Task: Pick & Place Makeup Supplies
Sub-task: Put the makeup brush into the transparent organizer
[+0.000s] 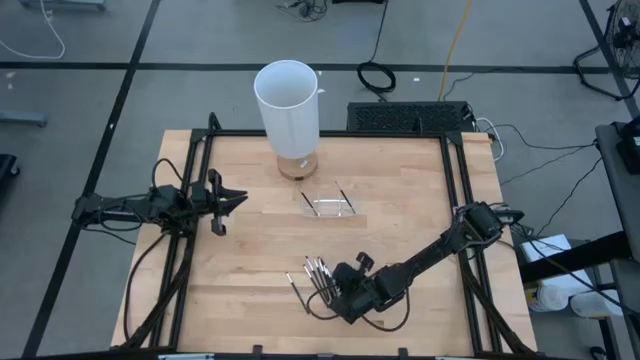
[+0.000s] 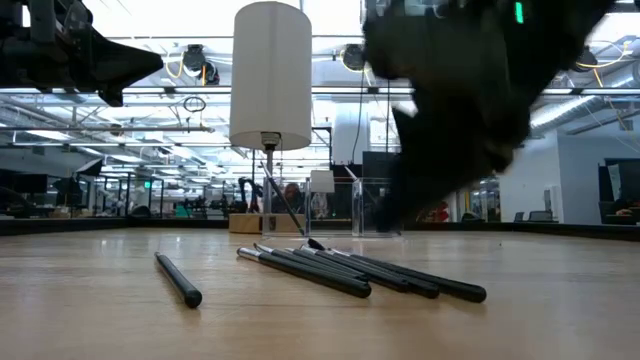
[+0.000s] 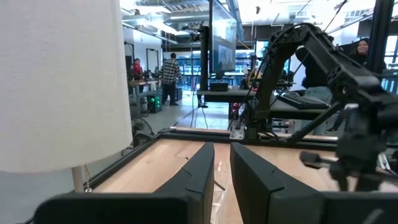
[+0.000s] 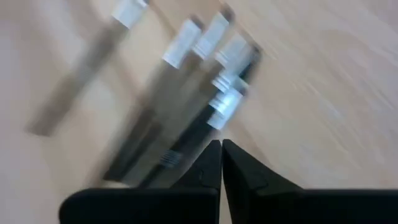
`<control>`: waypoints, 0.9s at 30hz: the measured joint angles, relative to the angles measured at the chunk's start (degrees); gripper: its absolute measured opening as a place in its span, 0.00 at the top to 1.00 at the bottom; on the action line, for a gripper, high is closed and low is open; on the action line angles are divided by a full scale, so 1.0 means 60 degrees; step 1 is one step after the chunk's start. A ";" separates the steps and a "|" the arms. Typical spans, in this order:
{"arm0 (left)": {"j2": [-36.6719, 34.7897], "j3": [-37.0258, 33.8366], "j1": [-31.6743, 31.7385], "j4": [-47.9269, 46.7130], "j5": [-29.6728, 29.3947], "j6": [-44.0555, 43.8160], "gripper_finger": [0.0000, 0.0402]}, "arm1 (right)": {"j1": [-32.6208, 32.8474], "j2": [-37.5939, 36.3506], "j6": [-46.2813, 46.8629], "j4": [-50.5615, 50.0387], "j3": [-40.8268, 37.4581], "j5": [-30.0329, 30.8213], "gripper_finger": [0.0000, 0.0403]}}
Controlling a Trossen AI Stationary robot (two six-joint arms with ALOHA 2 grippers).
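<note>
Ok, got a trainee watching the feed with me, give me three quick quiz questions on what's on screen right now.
1. True or false: the right claw is over the pile of makeup sticks at the table's near edge.
2. What stands behind the small clear tray? A) a tall white cylinder B) a red bowl C) a stack of plates
3. Fill in: the left claw hangs above the table's ____ side, holding nothing.

Key: 1 true; 2 A, the white cylinder; 3 left.

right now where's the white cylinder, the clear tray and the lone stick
white cylinder (image 1: 287, 105), high view, its side wall
clear tray (image 1: 331, 207), high view, its middle
lone stick (image 2: 178, 279), low view, mid-shaft
</note>
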 joint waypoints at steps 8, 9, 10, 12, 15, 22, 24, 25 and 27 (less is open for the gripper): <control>0.0000 0.0000 0.0000 -0.0134 0.0004 -0.0046 0.84 | 0.0915 0.0007 -0.0029 0.0827 0.0553 -0.0824 1.00; 0.0000 0.0000 -0.0002 -0.0134 0.0004 -0.0047 0.84 | 0.1043 0.0008 0.0133 0.0788 0.0550 -0.0902 1.00; 0.0000 0.0000 -0.0002 -0.0134 0.0004 -0.0047 0.84 | 0.1143 0.0015 0.0247 0.0719 0.0532 -0.0978 1.00; 0.0000 0.0000 0.0000 -0.0131 0.0004 -0.0047 0.84 | 0.1281 0.0025 0.0431 0.0707 0.0529 -0.1035 1.00; 0.0000 0.0000 0.0000 -0.0127 0.0004 -0.0047 0.84 | 0.1262 0.0112 0.0560 0.0913 0.0537 -0.1133 1.00; 0.0000 0.0000 -0.0002 -0.0113 0.0007 -0.0043 0.84 | 0.0995 0.0770 0.0538 0.1646 0.0535 -0.1772 1.00; 0.0000 0.0000 -0.0001 -0.0125 0.0007 -0.0009 0.84 | 0.1015 0.0787 0.0569 0.1495 0.0533 -0.1753 1.00; -0.0003 0.0000 -0.0003 -0.0148 0.0007 -0.0011 0.84 | 0.1015 0.0787 0.0616 0.1470 0.0533 -0.1766 1.00; 0.0000 0.0000 -0.0003 -0.0210 0.0007 -0.0004 0.84 | 0.1028 0.0787 0.0764 0.1425 0.0533 -0.1798 1.00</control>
